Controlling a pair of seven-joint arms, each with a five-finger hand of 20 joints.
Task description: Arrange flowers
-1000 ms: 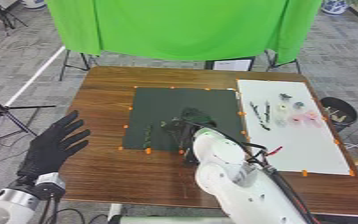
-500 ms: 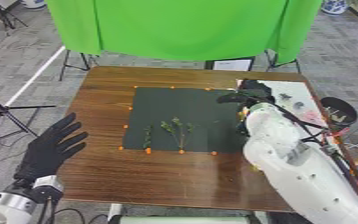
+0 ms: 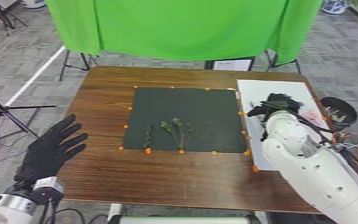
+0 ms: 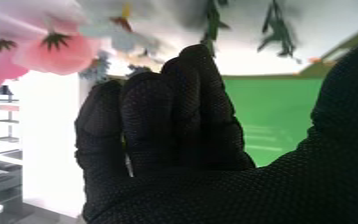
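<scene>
My right hand [image 3: 280, 104] is over the white sheet [image 3: 260, 90] at the table's right. In the right wrist view that hand [image 4: 184, 185] has its fingers extended and holds nothing; pink flowers [image 4: 55, 50] and green stems [image 4: 213, 22] are near its fingertips. On the dark mat [image 3: 180, 100] lie a leafy branching sprig [image 3: 179, 131] and, to its left, a thin green stem [image 3: 148, 136]. My left hand [image 3: 47, 152] is held at the table's left edge with fingers spread. Part of the white sheet is hidden by my right arm.
Orange markers [image 3: 149, 150] line the dark mat and the white sheet. A black bin [image 3: 339, 111] stands beyond the table's right edge. A green cloth [image 3: 184, 30] hangs behind the table, and a tripod [image 3: 8, 109] stands at the left.
My right hand has gone from the lower part of the dark mat to the white sheet, uncovering the branching sprig. The left hand has barely moved.
</scene>
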